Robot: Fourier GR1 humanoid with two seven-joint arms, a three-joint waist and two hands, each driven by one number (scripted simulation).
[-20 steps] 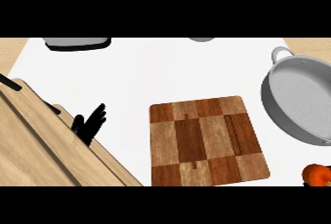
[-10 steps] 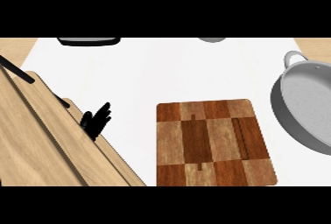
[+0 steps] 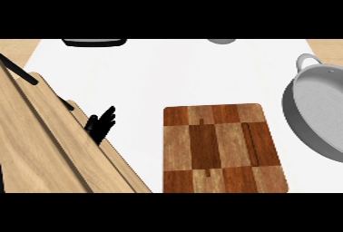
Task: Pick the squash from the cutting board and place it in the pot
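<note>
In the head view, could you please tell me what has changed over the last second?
Everything has slid right in the view: the checkered wooden cutting board and the grey metal pot, now cut by the right edge. The orange object at the lower right has left the view. The pale wooden panels take up more of the left. The black left robot hand stays open beside them; it grasped nothing.

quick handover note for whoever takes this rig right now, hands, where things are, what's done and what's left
Left hand: only black fingers show, poking up past the edge of the light wooden panels at the view's left; it holds nothing.
Right hand: not in view.
Cutting board: flat on the white counter, with nothing on it.
Pot: at the right edge, partly cut off; what shows of its inside is bare.
Squash: not visible in this view.
Done: no sign of placement in the pot.
Left: put the squash, already in the right hand, in the pot.
</note>
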